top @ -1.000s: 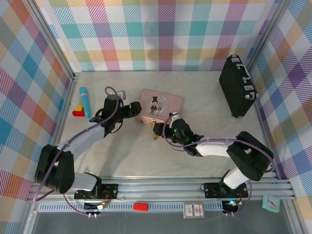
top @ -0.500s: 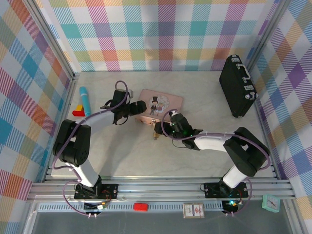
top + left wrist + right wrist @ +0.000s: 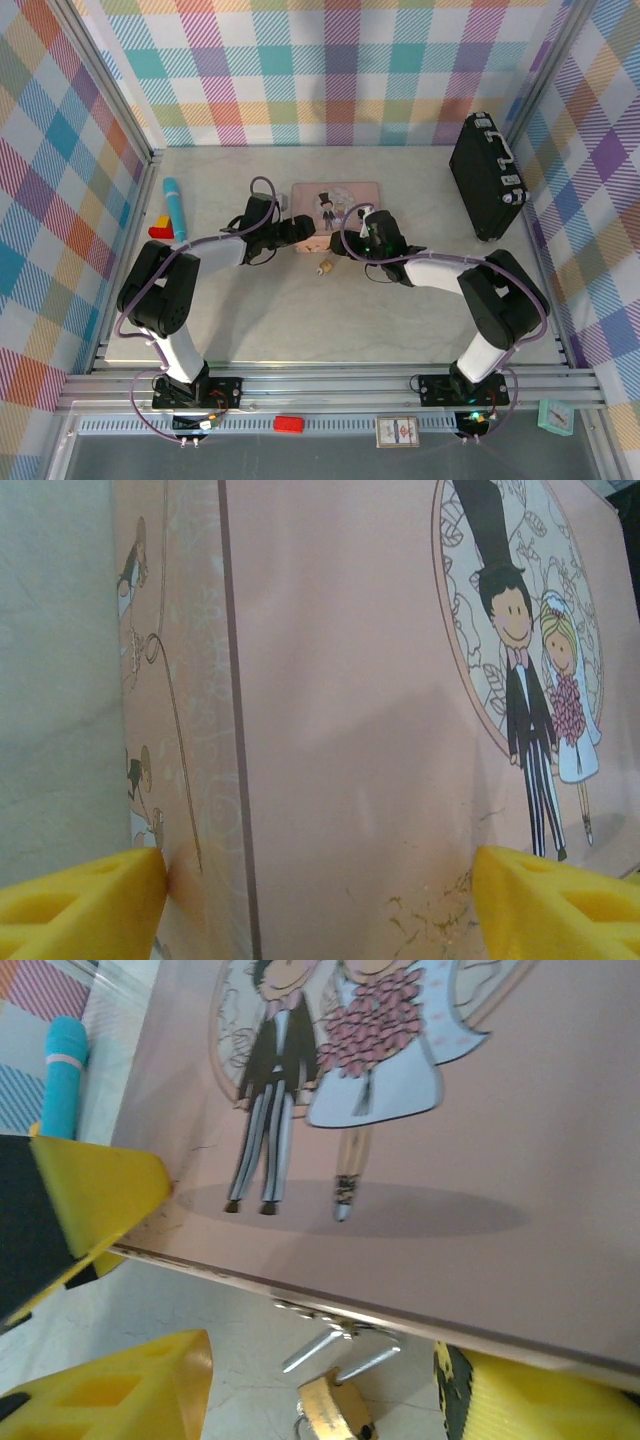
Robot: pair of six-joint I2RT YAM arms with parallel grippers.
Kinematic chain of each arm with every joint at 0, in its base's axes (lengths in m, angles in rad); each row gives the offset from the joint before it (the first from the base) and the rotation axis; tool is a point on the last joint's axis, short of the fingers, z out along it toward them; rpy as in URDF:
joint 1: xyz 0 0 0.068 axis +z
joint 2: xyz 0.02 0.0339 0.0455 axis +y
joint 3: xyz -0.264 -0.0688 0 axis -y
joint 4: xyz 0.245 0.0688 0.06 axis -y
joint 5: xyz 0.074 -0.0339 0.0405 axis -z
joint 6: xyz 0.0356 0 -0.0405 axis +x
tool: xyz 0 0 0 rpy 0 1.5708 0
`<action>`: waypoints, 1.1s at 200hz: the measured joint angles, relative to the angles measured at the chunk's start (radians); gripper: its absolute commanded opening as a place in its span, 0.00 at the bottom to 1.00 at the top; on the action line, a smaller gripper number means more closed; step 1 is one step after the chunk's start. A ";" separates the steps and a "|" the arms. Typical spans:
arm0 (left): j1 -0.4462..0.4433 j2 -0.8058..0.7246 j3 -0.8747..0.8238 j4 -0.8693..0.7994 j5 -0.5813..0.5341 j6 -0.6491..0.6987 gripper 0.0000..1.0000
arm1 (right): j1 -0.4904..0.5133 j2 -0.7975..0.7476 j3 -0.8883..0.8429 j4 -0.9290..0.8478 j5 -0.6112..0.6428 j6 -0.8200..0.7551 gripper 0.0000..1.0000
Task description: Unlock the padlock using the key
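Hugging the tin's (image 3: pixel 350 680) edge with the left claw (image 3: pixel 320 860), spread wide, likely to stop it sliding. Hanging the right claw (image 3: pixel 322 1360), wide too, just over the padlock (image 3: pixel 335 1410), ready to grab. Padlock down on the table (image 3: pixel 230 1310), hooked at the tin's front.

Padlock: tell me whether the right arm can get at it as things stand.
Probably yes. The padlock lies just off the tin's front edge, straight ahead of the right arm's open jaws, with nothing between.
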 measured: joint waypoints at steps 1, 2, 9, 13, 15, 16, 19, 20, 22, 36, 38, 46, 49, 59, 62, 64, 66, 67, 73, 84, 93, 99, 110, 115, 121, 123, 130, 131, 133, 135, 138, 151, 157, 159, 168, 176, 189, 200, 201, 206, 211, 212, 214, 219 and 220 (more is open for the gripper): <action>0.000 0.000 0.000 0.001 0.000 0.000 0.78 | 0.000 -0.001 -0.002 0.002 0.000 0.000 0.60; -0.001 0.000 -0.001 0.002 0.000 -0.002 0.77 | 0.000 -0.003 -0.005 0.007 0.000 0.002 0.60; -0.004 0.000 -0.003 0.008 0.000 -0.006 0.77 | 0.000 -0.011 -0.028 0.032 -0.001 0.010 0.60; -0.005 0.000 -0.003 0.010 0.000 -0.008 0.77 | 0.000 -0.017 -0.044 0.050 -0.001 0.016 0.60; -0.006 0.000 -0.004 0.011 0.000 -0.009 0.77 | 0.000 -0.019 -0.050 0.054 -0.002 0.019 0.60; -0.006 0.000 -0.004 0.011 0.000 -0.010 0.77 | 0.000 -0.021 -0.055 0.059 -0.001 0.023 0.60; -0.006 0.000 -0.005 0.012 0.000 -0.013 0.77 | 0.000 -0.024 -0.065 0.068 -0.002 0.028 0.60; -0.006 0.000 -0.005 0.012 0.000 -0.013 0.77 | 0.000 -0.025 -0.068 0.069 -0.002 0.029 0.60; -0.006 0.000 -0.005 0.014 0.000 -0.013 0.77 | 0.000 -0.026 -0.075 0.077 -0.003 0.032 0.60; -0.006 0.000 -0.006 0.016 0.000 -0.024 0.77 | 0.000 -0.028 -0.110 0.115 -0.004 0.057 0.59; -0.006 0.000 -0.006 0.016 0.000 -0.026 0.77 | 0.000 -0.027 -0.113 0.119 -0.004 0.060 0.58; -0.006 0.000 -0.006 0.016 -0.001 -0.031 0.76 | 0.000 -0.027 -0.127 0.140 -0.004 0.074 0.57; -0.006 0.000 -0.006 0.016 -0.001 -0.032 0.76 | 0.000 -0.025 -0.132 0.150 -0.004 0.081 0.57; -0.006 0.000 -0.006 0.016 -0.002 -0.035 0.76 | 0.000 -0.018 -0.144 0.192 -0.006 0.093 0.54; -0.006 0.000 -0.006 0.016 -0.003 -0.035 0.76 | 0.000 -0.014 -0.147 0.204 -0.007 0.098 0.53; -0.006 0.000 -0.006 0.016 -0.003 -0.036 0.76 | 0.000 -0.011 -0.148 0.214 -0.008 0.099 0.52; -0.006 0.000 -0.006 0.016 -0.004 -0.037 0.76 | 0.000 -0.008 -0.150 0.223 -0.008 0.106 0.51; -0.006 0.000 -0.006 0.016 -0.004 -0.037 0.76 | 0.000 -0.007 -0.151 0.226 -0.008 0.106 0.51; -0.006 0.000 -0.006 0.016 -0.005 -0.039 0.76 | 0.000 0.004 -0.153 0.247 -0.012 0.114 0.51; -0.006 -0.001 -0.006 0.016 -0.006 -0.043 0.76 | 0.000 0.022 -0.157 0.282 -0.014 0.127 0.50; -0.006 -0.001 -0.006 0.016 -0.008 -0.047 0.76 | 0.000 0.034 -0.163 0.304 -0.013 0.140 0.49; -0.006 -0.001 -0.006 0.016 -0.008 -0.050 0.76 | 0.000 0.040 -0.167 0.317 -0.010 0.148 0.48; -0.006 -0.001 -0.006 0.016 -0.009 -0.054 0.76 | 0.000 0.052 -0.177 0.341 -0.003 0.164 0.47; -0.006 -0.001 -0.006 0.016 -0.009 -0.056 0.76 | 0.000 0.057 -0.183 0.354 -0.002 0.171 0.47; -0.006 -0.001 -0.006 0.016 -0.009 -0.058 0.76 | 0.000 0.064 -0.188 0.363 0.002 0.179 0.47; -0.006 -0.001 -0.006 0.016 -0.009 -0.059 0.76 | 0.000 0.066 -0.189 0.365 0.003 0.182 0.47; -0.006 -0.001 -0.006 0.016 -0.011 -0.061 0.76 | 0.000 0.076 -0.191 0.372 0.005 0.190 0.46; -0.006 -0.001 -0.006 0.016 -0.011 -0.061 0.76 | 0.000 0.079 -0.191 0.374 0.005 0.190 0.46; -0.006 -0.001 -0.006 0.016 -0.011 -0.062 0.76 | 0.000 0.081 -0.191 0.375 0.006 0.192 0.45; -0.006 -0.001 -0.006 0.016 -0.011 -0.062 0.76 | 0.000 0.084 -0.191 0.377 0.007 0.193 0.45; -0.006 -0.001 -0.006 0.016 -0.012 -0.063 0.76 | 0.000 0.089 -0.191 0.382 0.008 0.196 0.44; -0.006 -0.001 -0.006 0.016 -0.012 -0.067 0.76 | 0.000 0.104 -0.191 0.400 0.012 0.205 0.41; -0.006 -0.001 -0.006 0.016 -0.012 -0.069 0.76 | 0.000 0.111 -0.191 0.412 0.013 0.211 0.40; -0.006 -0.001 -0.006 0.016 -0.012 -0.069 0.76 | 0.000 0.113 -0.191 0.418 0.013 0.213 0.40; -0.006 -0.001 -0.006 0.016 -0.012 -0.072 0.75 | 0.000 0.124 -0.191 0.443 0.017 0.218 0.38; -0.006 -0.001 -0.006 0.016 -0.012 -0.073 0.75 | 0.000 0.134 -0.191 0.465 0.019 0.221 0.36; -0.006 -0.001 -0.006 0.016 -0.012 -0.076 0.75 | 0.000 0.147 -0.191 0.494 0.023 0.225 0.32; -0.006 -0.001 -0.006 0.016 -0.012 -0.076 0.75 | 0.000 0.156 -0.190 0.515 0.024 0.230 0.30; -0.006 -0.001 -0.006 0.016 -0.012 -0.076 0.75 | 0.000 0.157 -0.190 0.516 0.024 0.230 0.29; -0.006 -0.001 -0.006 0.016 -0.012 -0.076 0.75 | 0.000 0.160 -0.190 0.522 0.024 0.232 0.29; -0.006 -0.001 -0.006 0.016 -0.012 -0.076 0.75 | 0.000 0.163 -0.190 0.529 0.024 0.234 0.28; -0.006 -0.001 -0.006 0.016 -0.012 -0.076 0.75 | 0.000 0.163 -0.190 0.530 0.024 0.234 0.28; -0.006 -0.001 -0.006 0.016 -0.012 -0.076 0.75 | 0.000 0.164 -0.191 0.533 0.024 0.236 0.28; -0.006 -0.001 -0.006 0.016 -0.012 -0.076 0.75 | 0.000 0.166 -0.191 0.537 0.025 0.237 0.27; -0.006 -0.001 -0.006 0.016 -0.012 -0.076 0.75 | 0.000 0.166 -0.190 0.538 0.025 0.237 0.27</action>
